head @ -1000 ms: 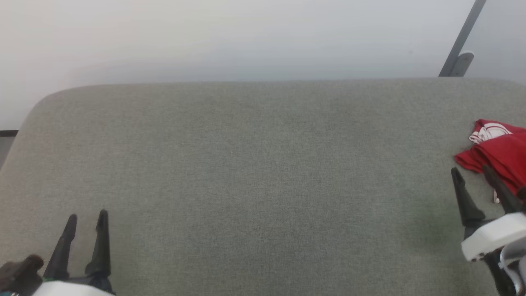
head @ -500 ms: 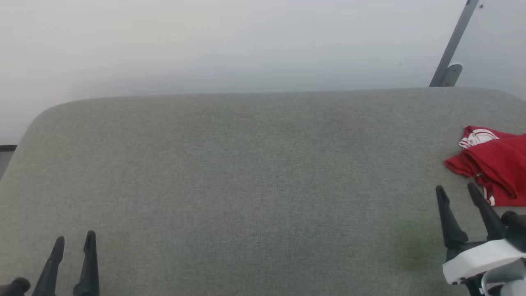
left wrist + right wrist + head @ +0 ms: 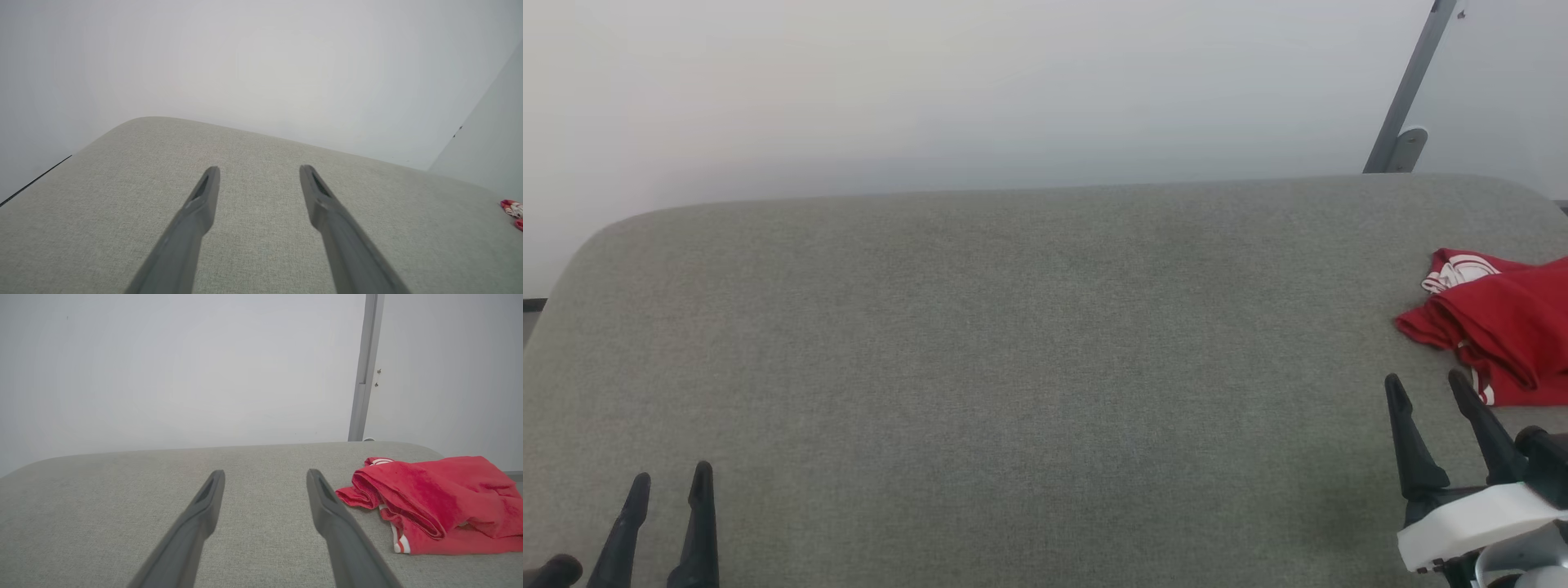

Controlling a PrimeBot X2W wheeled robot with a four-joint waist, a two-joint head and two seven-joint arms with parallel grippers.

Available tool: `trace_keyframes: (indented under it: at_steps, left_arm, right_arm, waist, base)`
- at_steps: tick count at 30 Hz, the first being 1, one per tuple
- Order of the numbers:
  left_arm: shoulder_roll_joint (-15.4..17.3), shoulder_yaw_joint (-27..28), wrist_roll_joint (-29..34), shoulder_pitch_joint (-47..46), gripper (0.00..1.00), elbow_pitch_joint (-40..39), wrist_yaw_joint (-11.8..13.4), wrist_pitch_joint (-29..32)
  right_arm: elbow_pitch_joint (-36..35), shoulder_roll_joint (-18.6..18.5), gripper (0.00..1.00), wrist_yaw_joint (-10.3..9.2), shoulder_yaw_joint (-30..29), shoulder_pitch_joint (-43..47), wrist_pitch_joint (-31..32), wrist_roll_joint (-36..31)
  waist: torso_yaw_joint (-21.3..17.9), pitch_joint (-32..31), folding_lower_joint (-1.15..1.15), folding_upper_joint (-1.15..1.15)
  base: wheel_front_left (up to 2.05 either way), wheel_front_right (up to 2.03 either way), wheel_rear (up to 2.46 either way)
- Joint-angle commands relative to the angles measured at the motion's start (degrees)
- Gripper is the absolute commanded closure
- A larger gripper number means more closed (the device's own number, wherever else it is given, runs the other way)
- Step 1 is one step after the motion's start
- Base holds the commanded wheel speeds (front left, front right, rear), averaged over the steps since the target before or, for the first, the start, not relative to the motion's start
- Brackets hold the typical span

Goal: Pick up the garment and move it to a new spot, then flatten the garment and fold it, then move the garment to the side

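garment (image 3: pixel 1507 322): red, red-white striped trim | cushion (image 3: pixel 1013 367): grey-green | wall (image 3: pixel 931 82): white

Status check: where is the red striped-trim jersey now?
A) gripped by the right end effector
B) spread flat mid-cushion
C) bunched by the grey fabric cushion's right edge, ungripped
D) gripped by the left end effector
C: the red striped-trim jersey lies bunched on the grey fabric cushion by its right edge; the right end effector and left end effector stand open, holding nothing.

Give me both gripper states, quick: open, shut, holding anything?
Left gripper: open, holding nothing.
Right gripper: open, holding nothing; the garment lies beside its fingers, not between them.
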Motion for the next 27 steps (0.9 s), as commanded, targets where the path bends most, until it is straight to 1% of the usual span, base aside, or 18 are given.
trace_keyframes:
  at_steps: [1, 8, 9, 12, 19, 20, 27]
  left_arm:
    - [-0.1, 0.0, -0.2, 0.4, 0.0, -0.2, 0.1, 0.0]
    - [-0.3, -0.3, -0.3, 0.1, 0.0, -0.8, 0.1, 0.0]
    - [-0.4, -0.3, -0.1, 0.0, 1.0, -0.7, 0.0, 0.0]
    - [-1.8, -0.8, -0.2, 0.2, 1.0, 0.7, 0.0, 0.1]
    - [-3.0, -0.8, -6.2, -1.5, 1.0, 1.5, 0.0, 2.1]
    - [-3.0, -0.8, -6.2, -1.5, 1.0, 1.5, 0.0, 2.1]
    - [-4.0, -0.9, -11.5, -3.1, 1.0, 2.3, 0.0, 4.1]
  right_arm:
    - [-0.5, 0.3, 0.0, -0.09, 0.0, 0.4, 0.2, -0.3]
    - [-1.1, 0.6, 0.0, -0.09, -0.1, 0.6, 0.9, -0.4]
    - [-0.9, 0.4, 1.0, 0.0, -0.2, 0.2, 0.8, 0.0]
    - [0.6, 1.1, 1.0, 0.0, -0.1, 0.9, 1.1, 0.2]
    - [1.1, 2.1, 1.0, 0.0, -0.7, 0.1, 2.8, 7.1]
    - [1.1, 2.1, 1.0, 0.0, -0.7, 0.1, 2.8, 7.1]
    - [1.4, 3.0, 1.0, -0.01, -1.2, -0.5, 4.3, 13.5]
  waist:
    - [0.0, 0.0, 0.0, 0.0]
    - [-0.1, -0.1, 0.0, 0.0]
    - [-0.1, -0.1, 0.0, 0.0]
    - [-0.2, -0.1, 0.0, 0.0]
    - [-0.1, 0.0, 0.0, 0.0]
    - [-0.1, 0.0, 0.0, 0.0]
    - [-0.1, 0.0, 0.0, 0.0]
  base:
    - [0.0, 0.0, 0.0]
    - [0.0, 0.0, 0.0]
    - [0.0, 0.0, 0.0]
    - [0.0, 0.0, 0.0]
    - [0.0, 0.0, 0.0]
    - [0.0, 0.0, 0.0]
    - [0.0, 0.0, 0.0]
